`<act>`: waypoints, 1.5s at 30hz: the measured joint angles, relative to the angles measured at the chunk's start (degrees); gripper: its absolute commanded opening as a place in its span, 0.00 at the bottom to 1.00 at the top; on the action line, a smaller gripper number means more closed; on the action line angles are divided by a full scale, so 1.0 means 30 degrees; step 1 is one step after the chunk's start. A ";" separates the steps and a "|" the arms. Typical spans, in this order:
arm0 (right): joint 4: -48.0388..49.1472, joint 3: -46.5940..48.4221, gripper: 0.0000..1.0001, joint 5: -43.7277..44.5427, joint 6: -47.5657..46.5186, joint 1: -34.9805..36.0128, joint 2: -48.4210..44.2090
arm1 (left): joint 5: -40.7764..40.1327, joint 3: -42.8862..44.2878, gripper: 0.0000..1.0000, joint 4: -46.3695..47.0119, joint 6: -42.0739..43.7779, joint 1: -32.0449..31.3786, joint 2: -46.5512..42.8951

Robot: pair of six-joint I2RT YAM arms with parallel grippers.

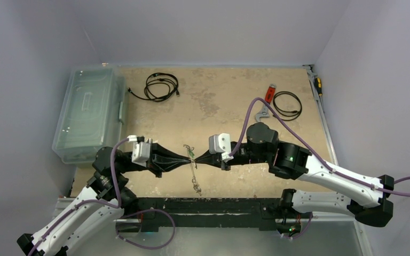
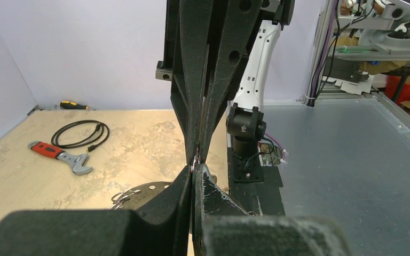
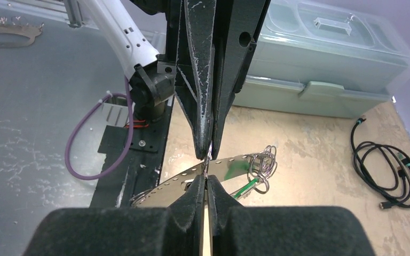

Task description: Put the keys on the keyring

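Keyring: the thin grey hoop (image 3: 173, 184) sits low in the middle of the right wrist view, right where the two grippers meet.
Keys: a green key (image 3: 236, 172) hangs at the hoop just right of the tips, with small wire rings (image 3: 261, 162) beside it. In the top view there are more small metal bits (image 1: 196, 186) at the hoop's lower end.
Left gripper: it (image 3: 209, 153) comes down from the top of the right wrist view. Its jaws are closed tight and pinch the hoop's edge.
Right gripper: it (image 3: 207, 181) comes up from the bottom. Its jaws are closed too, tip to tip with the other one. I cannot tell if it nips the hoop or a small ring.
Step in hand: likely working a key onto the hoop.
How to do it well: keep the left side firm and quiet. Move the right side in small, slow pushes along the hoop. Do not tug hard, because the thin hoop could bend or slip out.
Around: wrench (image 1: 264, 104) and cable (image 1: 287, 104) upper right, clear box (image 1: 88, 112) at the left, all well apart from the work.
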 measured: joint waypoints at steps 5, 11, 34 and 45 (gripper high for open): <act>0.0036 0.0000 0.02 0.0000 0.0007 0.0000 0.0015 | -0.0175 -0.0066 0.00 0.0000 0.0000 0.0000 -0.0160; 0.0364 -0.0058 0.01 -0.0073 0.0029 0.0000 0.0022 | -0.0386 -0.0066 0.00 0.0000 0.0000 0.0000 -0.0350; 0.0998 -0.0073 0.22 -0.0699 0.0066 -0.0007 0.1115 | -0.1078 -0.0066 0.00 -0.0270 0.0029 0.0015 -0.0612; 0.1239 -0.0073 0.34 -0.0998 0.0197 -0.0007 0.0729 | -0.1428 -0.0066 0.00 -0.0306 0.0102 0.0015 -0.0678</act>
